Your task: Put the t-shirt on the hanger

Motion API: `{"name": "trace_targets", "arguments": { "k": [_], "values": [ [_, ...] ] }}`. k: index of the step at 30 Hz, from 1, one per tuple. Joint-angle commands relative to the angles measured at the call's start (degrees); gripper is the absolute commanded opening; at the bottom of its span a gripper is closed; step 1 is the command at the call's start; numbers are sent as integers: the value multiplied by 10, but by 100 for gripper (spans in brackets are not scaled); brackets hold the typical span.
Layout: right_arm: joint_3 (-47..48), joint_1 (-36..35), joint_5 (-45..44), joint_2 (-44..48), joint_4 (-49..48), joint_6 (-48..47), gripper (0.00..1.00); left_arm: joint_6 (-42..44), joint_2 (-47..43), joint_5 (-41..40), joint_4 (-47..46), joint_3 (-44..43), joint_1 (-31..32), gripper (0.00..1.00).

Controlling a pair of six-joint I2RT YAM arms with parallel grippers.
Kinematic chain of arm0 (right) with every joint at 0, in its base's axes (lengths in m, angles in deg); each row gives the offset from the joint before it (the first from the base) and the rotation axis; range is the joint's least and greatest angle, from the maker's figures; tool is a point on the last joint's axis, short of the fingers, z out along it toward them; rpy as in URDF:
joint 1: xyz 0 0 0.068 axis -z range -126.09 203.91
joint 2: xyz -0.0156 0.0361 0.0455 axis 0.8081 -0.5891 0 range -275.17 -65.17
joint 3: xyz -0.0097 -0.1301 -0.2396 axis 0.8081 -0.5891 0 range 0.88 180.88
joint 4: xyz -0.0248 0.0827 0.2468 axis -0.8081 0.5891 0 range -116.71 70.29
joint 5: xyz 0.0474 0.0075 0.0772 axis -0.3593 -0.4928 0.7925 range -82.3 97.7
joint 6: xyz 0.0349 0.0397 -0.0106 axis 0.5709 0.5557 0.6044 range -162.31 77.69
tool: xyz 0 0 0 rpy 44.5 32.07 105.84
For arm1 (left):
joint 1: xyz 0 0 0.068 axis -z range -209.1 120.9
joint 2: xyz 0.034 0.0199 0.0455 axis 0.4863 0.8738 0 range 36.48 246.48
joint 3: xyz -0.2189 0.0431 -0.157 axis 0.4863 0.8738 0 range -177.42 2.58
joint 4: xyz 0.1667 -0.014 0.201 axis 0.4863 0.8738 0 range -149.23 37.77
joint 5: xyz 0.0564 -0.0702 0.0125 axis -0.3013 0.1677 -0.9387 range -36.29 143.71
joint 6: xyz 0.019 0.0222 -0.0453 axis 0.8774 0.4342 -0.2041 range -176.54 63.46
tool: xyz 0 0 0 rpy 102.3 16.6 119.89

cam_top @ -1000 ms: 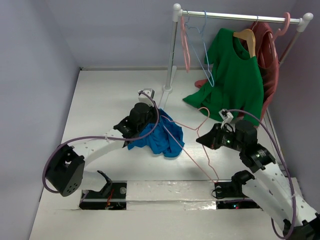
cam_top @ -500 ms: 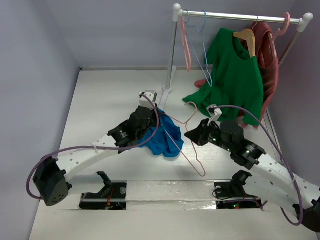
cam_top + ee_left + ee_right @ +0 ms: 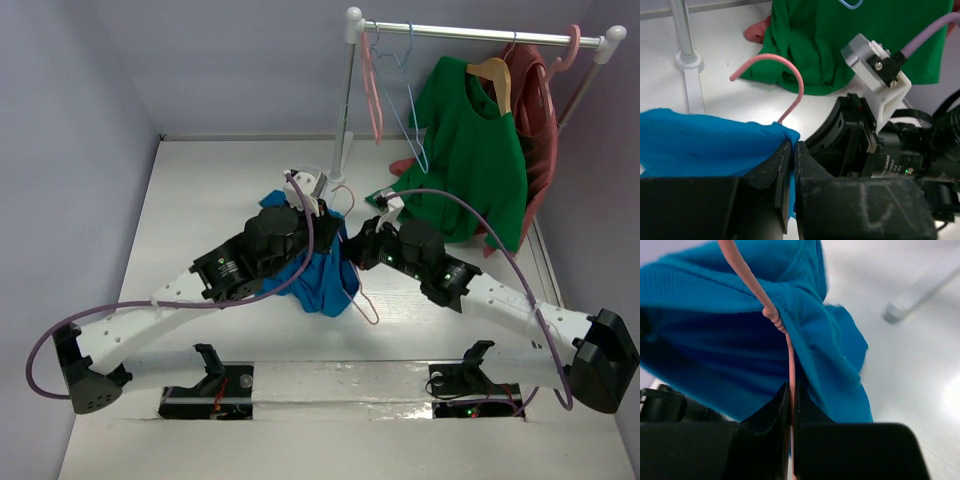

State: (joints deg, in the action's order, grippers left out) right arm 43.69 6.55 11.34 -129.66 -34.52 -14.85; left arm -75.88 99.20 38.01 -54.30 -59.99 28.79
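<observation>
Bright blue t-shirt (image 3: 322, 283), crumpled and bunched, seen mid-table (image 3: 200, 190) between both arms, its edge pinched in the closed left pincer (image 3: 792, 148), thin pale-pink wire hanger (image 3: 746, 274) laid against the cloth, gripped by the closed right pincer (image 3: 792, 390), hook protruding past the fabric

**user1:** anyone manage to read any text, brand or number in these shots?

**user2:** nope, nothing legible anywhere tbh. Closest thing is some pale lettering on the black housing of the right gripper in the left wrist cam, but it's too small to read. The white bracket (image 3: 890, 87) on the same arm is plain, just a screw head.
</observation>
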Motion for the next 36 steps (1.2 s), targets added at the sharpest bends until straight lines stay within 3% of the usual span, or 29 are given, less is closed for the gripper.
{"name": "trace_targets", "arguments": {
  "k": [1,6,10,14,17,18,19,22,26,29,31,36],
  "values": [
    [28,-6,12,14,-173,-30,0,-7,-30,16,48,-56,11,0],
    [18,-25,-8,78,-222,-59,0,-15,-33,2,133,-114,21,0],
    [-14,-31,-12,118,-282,-54,0,-25,-26,10,148,-135,45,0],
    [1,-31,-14,25,-337,-35,0,-22,-6,2,149,-159,96,0],
    [-1,-36,-20,-6,-382,-22,0,-40,0,-74,161,-173,114,1],
    [-9,-36,-31,8,-405,-25,0,-55,-17,-100,155,-164,119,8],
    [-22,-36,-33,16,-412,-31,0,-59,-28,-109,147,-154,119,21],
    [-43,-48,-66,48,-425,-61,0,-79,-67,-153,119,-122,119,39],
    [-67,-48,-70,67,-429,-74,0,-115,-81,-269,139,-127,97,42],
    [-73,-48,-65,73,-427,-72,0,-132,-75,-244,132,-138,26,46],
    [-75,-48,-64,76,-418,-71,0,-141,-73,-172,92,-122,-26,51],
    [-81,-48,-68,89,-398,-77,0,-146,-59,-114,-4,-95,-32,66]
  ]
}}
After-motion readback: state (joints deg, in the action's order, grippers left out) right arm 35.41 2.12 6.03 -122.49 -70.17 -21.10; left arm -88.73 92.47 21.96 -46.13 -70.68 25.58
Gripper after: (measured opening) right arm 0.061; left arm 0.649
